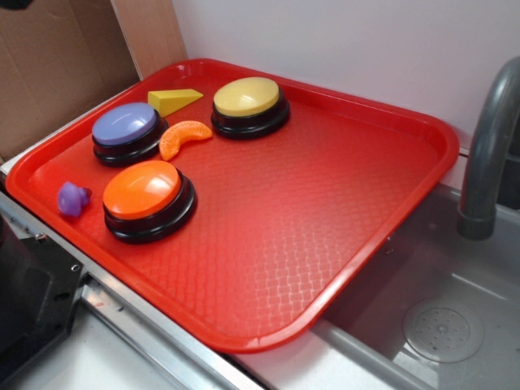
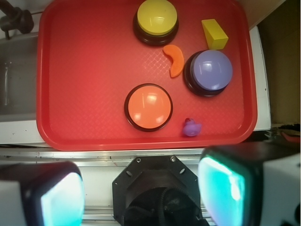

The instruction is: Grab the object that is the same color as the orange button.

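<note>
Overhead, our fingers [image 2: 141,193] hang spread apart at the wrist frame's bottom, off the red tray [image 2: 84,94], empty; the orange slice [image 2: 176,60] lies upper centre, above the orange button [image 2: 148,107].

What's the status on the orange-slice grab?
End effector open, high above the tray, holding nothing. Orange slice flat on the tray between yellow button and purple button, tight against the purple one. Orange button apart.

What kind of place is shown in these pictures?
Probably a toy kitchen counter set up for robot tests. A grey sink with a faucet sits beside a red tray holding push-buttons and small toys; cardboard stands behind.
</note>
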Action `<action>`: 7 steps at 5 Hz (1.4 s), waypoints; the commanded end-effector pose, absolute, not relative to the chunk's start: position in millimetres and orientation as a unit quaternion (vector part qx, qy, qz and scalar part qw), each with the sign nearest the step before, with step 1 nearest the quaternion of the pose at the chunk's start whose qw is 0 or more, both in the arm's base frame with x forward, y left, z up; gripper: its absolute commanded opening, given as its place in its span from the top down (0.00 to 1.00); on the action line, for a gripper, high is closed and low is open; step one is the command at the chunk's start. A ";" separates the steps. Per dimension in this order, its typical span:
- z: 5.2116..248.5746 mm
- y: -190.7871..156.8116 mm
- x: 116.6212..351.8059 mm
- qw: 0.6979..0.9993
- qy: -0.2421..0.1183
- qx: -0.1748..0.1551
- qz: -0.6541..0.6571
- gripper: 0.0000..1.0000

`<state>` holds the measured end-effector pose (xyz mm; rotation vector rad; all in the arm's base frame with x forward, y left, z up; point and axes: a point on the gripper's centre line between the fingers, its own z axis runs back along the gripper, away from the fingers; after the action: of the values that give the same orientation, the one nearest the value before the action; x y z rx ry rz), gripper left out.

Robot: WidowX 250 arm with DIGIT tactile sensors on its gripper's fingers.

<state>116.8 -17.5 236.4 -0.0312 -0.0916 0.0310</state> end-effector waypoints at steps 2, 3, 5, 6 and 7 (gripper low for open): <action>222.5 -1.9 134.5 0.999 -0.050 0.013 -0.019 0.00; 194.4 22.0 162.4 0.996 -0.034 0.041 -0.067 0.00; 148.4 54.3 214.8 0.978 -0.088 0.052 -0.183 0.00; 126.2 65.2 234.9 0.969 -0.094 0.057 -0.219 0.00; 96.1 69.8 255.8 0.951 -0.112 0.044 -0.284 0.00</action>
<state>247.1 72.3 82.6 0.0568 -0.1923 -0.5819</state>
